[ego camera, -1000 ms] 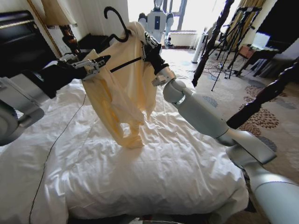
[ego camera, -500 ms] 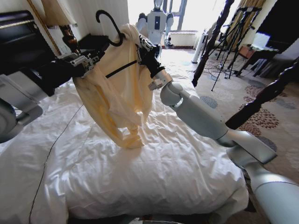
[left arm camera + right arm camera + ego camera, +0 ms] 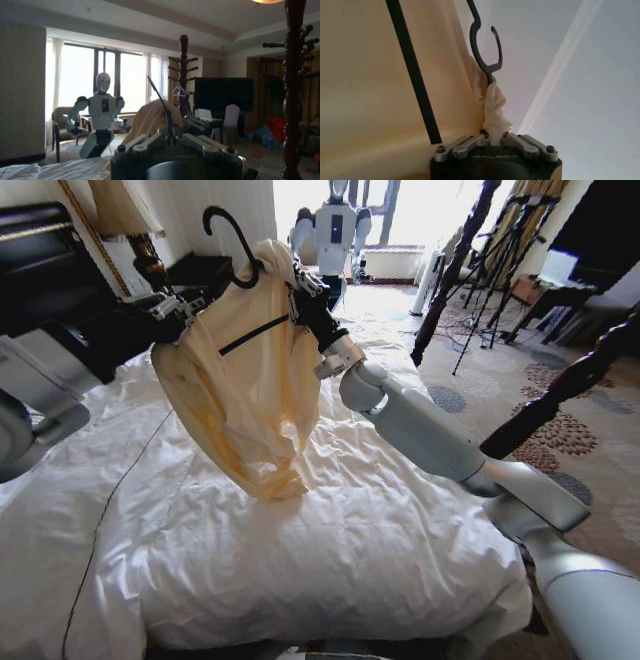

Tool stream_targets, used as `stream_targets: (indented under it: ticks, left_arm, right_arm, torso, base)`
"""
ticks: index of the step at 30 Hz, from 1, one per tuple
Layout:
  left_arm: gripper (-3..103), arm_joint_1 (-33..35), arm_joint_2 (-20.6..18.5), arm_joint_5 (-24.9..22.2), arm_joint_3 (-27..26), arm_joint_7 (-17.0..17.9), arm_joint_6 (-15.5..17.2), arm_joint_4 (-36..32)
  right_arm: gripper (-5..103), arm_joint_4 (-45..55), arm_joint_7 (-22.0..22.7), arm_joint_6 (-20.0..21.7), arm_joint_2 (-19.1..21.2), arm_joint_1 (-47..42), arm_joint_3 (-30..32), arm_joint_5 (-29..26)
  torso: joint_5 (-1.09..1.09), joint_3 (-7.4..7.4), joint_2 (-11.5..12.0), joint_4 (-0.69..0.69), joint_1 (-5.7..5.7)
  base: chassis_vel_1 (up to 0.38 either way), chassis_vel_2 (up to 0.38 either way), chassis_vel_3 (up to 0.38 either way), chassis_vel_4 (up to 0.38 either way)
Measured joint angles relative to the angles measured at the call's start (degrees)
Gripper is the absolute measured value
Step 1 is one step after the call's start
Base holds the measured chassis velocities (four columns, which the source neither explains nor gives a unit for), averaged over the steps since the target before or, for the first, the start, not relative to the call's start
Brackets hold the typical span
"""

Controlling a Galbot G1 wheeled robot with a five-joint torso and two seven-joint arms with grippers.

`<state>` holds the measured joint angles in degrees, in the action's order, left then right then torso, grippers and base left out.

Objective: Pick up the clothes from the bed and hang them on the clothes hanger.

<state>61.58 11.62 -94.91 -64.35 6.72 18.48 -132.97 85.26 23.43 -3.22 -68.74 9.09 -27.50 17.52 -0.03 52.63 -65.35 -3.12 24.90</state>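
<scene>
The cream clothes [image 3: 250, 380] hang in the air over the white bed [image 3: 350, 550], draped on the black clothes hanger [image 3: 228, 235], whose hook sticks up above the fabric. My right gripper [image 3: 300, 285] holds the top by the hanger's neck. In the right wrist view it [image 3: 493, 138] is shut on bunched cloth [image 3: 492, 108] just under the hook [image 3: 490, 45]. My left gripper [image 3: 185, 310] is at the garment's other shoulder. In the left wrist view it [image 3: 172, 144] is shut on a thin black hanger arm [image 3: 161, 103], with cream cloth [image 3: 147, 122] behind.
Dark bed posts [image 3: 455, 265] [image 3: 570, 385] stand to the right of my right arm. Another robot [image 3: 335, 225] and black tripods [image 3: 500, 250] are by the window. The dark headboard [image 3: 40, 270] is at left. A thin black cable [image 3: 120, 480] lies across the duvet.
Both grippers have carried the garment and hanger to the left. The hanger's hook has tipped further left, and the cloth's lower end still hangs just above the duvet.
</scene>
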Motion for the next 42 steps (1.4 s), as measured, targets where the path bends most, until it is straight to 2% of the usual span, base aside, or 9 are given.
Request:
stream_targets:
  ticks: [4, 6, 9, 42]
  left_arm:
    - [3, 0.03, 0.09, 0.01, -0.06, -0.16, 0.0, 0.12]
    - [3, 0.04, 0.11, 0.2, -0.07, -0.34, 0.0, 0.43]
    - [3, 0.04, 0.12, 0.56, -0.08, -0.55, 0.0, 0.62]
    - [0, -0.39, 0.11, 0.85, -0.5, -0.88, -0.87, 0.64]
  right_arm:
    - [2, 0.0, 0.04, 0.19, -0.09, -0.09, -0.05, -0.27]
    - [-1, 1.05, 0.51, 2.36, 0.08, -0.12, -0.89, -2.36]
    - [-1, 1.44, 0.55, 2.99, 0.26, -0.14, -1.34, -3.35]
    - [0, 0.63, 0.03, 2.41, -0.51, 0.66, -1.44, -4.08]
  torso:
    - [0.0, 0.0, 0.0, 0.0, 0.0]
    - [0.0, 0.0, 0.0, 0.0, 0.0]
    - [0.0, 0.0, 0.0, 0.0, 0.0]
    - [-0.01, 0.0, 0.0, 0.01, 0.0]
  base:
    - [0.0, 0.0, 0.0, 0.0]
    - [0.0, 0.0, 0.0, 0.0]
    - [0.0, 0.0, 0.0, 0.0]
    - [0.0, 0.0, 0.0, 0.0]
